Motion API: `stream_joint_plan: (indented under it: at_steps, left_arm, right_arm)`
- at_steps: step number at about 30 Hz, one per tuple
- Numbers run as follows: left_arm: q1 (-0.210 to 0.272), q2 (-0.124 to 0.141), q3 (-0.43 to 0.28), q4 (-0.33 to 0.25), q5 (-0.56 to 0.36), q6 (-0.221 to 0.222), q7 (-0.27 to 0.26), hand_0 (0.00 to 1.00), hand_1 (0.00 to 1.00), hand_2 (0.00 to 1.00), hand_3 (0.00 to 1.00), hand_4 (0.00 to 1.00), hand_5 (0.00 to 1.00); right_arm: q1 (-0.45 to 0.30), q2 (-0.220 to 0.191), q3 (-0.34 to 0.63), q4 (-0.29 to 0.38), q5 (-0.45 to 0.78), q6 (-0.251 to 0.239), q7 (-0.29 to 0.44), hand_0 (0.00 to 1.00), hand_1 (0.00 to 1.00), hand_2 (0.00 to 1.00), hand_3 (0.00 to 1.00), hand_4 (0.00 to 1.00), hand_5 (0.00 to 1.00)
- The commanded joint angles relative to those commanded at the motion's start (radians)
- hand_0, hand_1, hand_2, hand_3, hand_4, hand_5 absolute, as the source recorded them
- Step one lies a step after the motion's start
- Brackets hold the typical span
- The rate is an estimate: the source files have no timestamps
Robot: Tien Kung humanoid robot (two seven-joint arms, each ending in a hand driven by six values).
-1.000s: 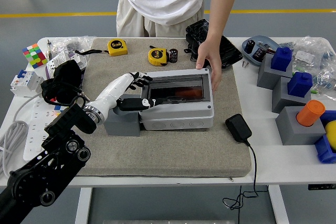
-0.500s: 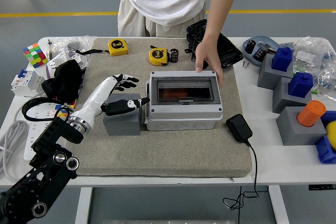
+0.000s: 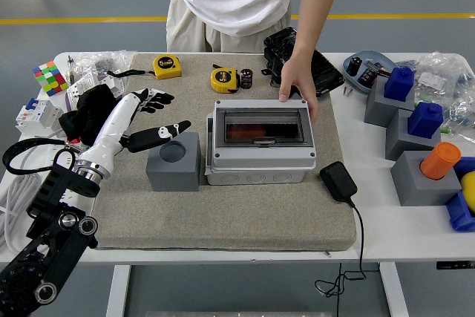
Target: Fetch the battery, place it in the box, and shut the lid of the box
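The grey box (image 3: 260,146) stands mid-mat with its clear lid down flat; something dark reddish shows through the lid. My left hand (image 3: 152,116) hovers to the box's left, above and behind a small grey block (image 3: 174,161), fingers spread and holding nothing. A person's hand (image 3: 295,83) rests on the box's far right corner. A small dark battery (image 3: 246,78) stands on the mat near a yellow tape measure (image 3: 223,79). My right arm is out of sight.
A second yellow tape measure (image 3: 166,66) lies at the mat's back left. A black adapter (image 3: 338,181) with cable sits right of the box. Blue and grey blocks (image 3: 404,105) and an orange cylinder (image 3: 439,159) crowd the right. Cables, a colour cube (image 3: 49,77) lie left.
My left hand has pulled back leftward from the box's left edge. The lid still lies flat. The person's hand stays at the far right corner.
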Motion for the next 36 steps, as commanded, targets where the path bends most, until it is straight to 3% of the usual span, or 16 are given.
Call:
stream_joint_plan:
  at_steps: [36]
  left_arm:
    - [0.008,0.0,-0.014,-0.001,0.007,-0.003,0.004,0.594,0.641,0.649,0.636,0.953,0.451]
  right_arm:
    - [-0.005,0.0,-0.011,0.0,0.007,0.0,0.001,0.642,0.666,0.675,0.611,0.995,0.601]
